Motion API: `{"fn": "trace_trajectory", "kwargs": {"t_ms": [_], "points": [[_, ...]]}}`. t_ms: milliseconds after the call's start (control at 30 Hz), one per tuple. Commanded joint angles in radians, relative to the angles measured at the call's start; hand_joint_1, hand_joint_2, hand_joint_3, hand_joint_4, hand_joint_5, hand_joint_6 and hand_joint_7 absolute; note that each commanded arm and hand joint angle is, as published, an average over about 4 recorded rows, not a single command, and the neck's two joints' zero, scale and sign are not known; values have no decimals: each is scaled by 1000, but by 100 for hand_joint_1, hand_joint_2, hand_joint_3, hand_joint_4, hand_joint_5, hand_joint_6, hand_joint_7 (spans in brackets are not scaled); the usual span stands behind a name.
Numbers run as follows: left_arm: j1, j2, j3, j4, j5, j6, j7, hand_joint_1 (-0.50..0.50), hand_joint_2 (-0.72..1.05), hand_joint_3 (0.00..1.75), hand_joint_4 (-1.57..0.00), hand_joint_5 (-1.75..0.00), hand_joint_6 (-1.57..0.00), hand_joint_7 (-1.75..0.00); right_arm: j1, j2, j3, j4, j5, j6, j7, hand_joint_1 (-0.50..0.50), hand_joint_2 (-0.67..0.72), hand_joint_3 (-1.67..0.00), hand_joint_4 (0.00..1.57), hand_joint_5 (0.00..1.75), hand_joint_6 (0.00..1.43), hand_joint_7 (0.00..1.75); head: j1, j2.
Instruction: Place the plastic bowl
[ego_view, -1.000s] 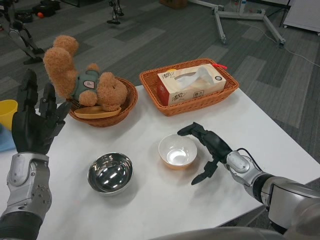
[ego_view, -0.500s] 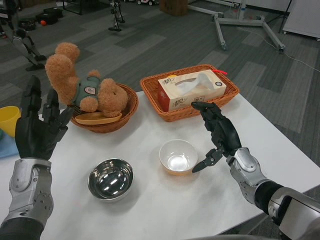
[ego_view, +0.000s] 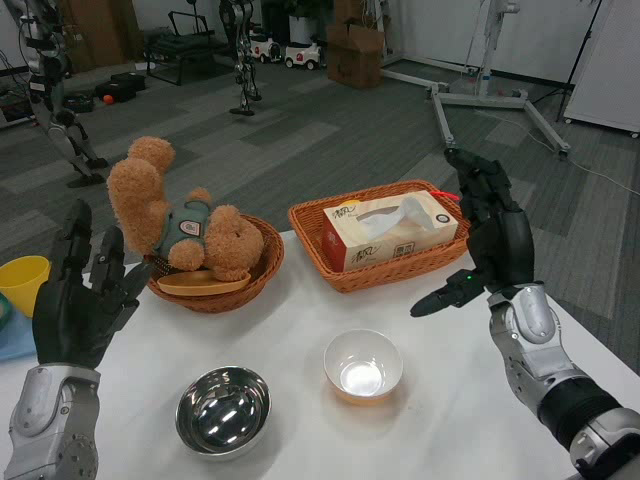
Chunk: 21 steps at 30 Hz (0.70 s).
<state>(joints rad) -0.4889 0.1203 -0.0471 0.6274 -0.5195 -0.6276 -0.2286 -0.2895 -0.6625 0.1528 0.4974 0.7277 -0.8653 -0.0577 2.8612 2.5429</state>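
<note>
The plastic bowl (ego_view: 363, 366), white inside with an orange outside, stands upright on the white table (ego_view: 300, 330) near its middle front, touched by neither hand. My right hand (ego_view: 490, 240) is raised above and to the right of the bowl, fingers spread, holding nothing. At the left edge my left hand (ego_view: 78, 300) is raised too, fingers up and apart, empty.
A steel bowl (ego_view: 223, 410) sits left of the plastic bowl. Behind are a round wicker basket (ego_view: 262, 275) with a teddy bear (ego_view: 185, 225) and a rectangular wicker basket (ego_view: 400, 268) with a tissue box (ego_view: 390, 228). A yellow cup (ego_view: 22, 283) stands far left.
My right hand has let go of the plastic bowl's side and risen up and to the right. The camera has tilted upward, so the whole scene sits lower in the picture.
</note>
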Motion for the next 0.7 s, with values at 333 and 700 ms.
{"fn": "trace_trajectory", "kwargs": {"t_ms": [333, 700], "points": [[9, 1, 7, -6, 1, -3, -1, -50, 78, 0, 0, 0, 0, 0, -20, -8, -12, -35, -60, 8, -29, -29, 22, -18, 0, 0, 0, 70, 6, 24], [13, 1, 9, -15, 1, -3, -1, -50, 78, 0, 0, 0, 0, 0, -20, -1, -9, -59, -77, 8, -41, -33, 20, -16, 0, 0, 0, 63, 11, 41]]}}
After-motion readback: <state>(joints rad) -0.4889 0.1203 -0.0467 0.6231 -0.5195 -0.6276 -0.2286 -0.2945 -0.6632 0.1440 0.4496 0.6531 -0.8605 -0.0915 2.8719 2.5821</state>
